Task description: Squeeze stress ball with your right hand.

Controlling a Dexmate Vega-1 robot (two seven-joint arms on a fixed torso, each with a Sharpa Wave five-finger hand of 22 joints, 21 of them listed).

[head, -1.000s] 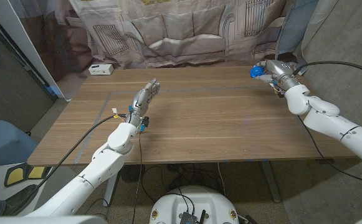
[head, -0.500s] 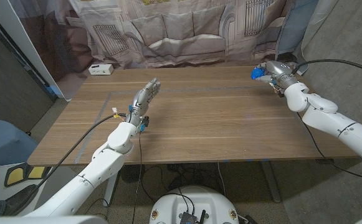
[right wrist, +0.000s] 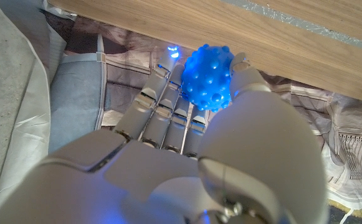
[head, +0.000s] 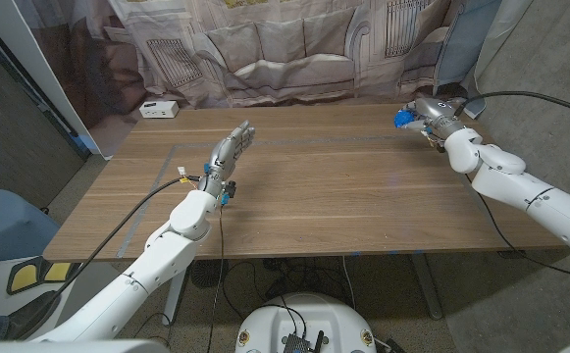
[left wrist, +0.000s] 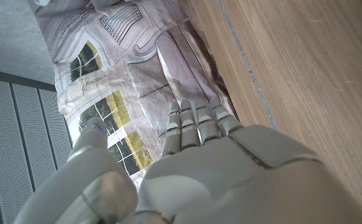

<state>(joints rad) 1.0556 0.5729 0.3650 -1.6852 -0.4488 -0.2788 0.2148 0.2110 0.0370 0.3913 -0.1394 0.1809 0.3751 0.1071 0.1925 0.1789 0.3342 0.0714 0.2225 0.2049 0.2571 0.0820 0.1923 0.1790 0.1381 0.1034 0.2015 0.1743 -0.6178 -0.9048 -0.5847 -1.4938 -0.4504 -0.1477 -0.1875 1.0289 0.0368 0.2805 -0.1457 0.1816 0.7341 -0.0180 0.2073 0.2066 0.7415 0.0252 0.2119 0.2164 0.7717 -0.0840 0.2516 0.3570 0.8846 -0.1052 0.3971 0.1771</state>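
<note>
1. Stress ball: blue, knobbly surface. Sits in the right hand over the desk's far right corner; in the head view it shows as a blue spot at the hand's left side.
2. Right wrist view: ball is pinched between the thumb and the fingers. Fingers lie alongside each other behind the ball, blue glow on them.
3. Right hand holds the ball; whether it touches the desk I can't tell.
4. Right arm comes in from the bottom right and runs along the desk's right edge, with a black cable over it.
5. Left hand is over the left half of the desk, well apart from the ball. Fingers straight and close together, pointing toward the far edge, holding nothing.
6. Left wrist view: palm of the left hand, fingers extended, wood surface beside it.
7. Desk: wooden, with faint tape lines near the far side.
8. White box at the far left corner of the desk.
9. Printed fabric backdrop hangs behind the desk.
</note>
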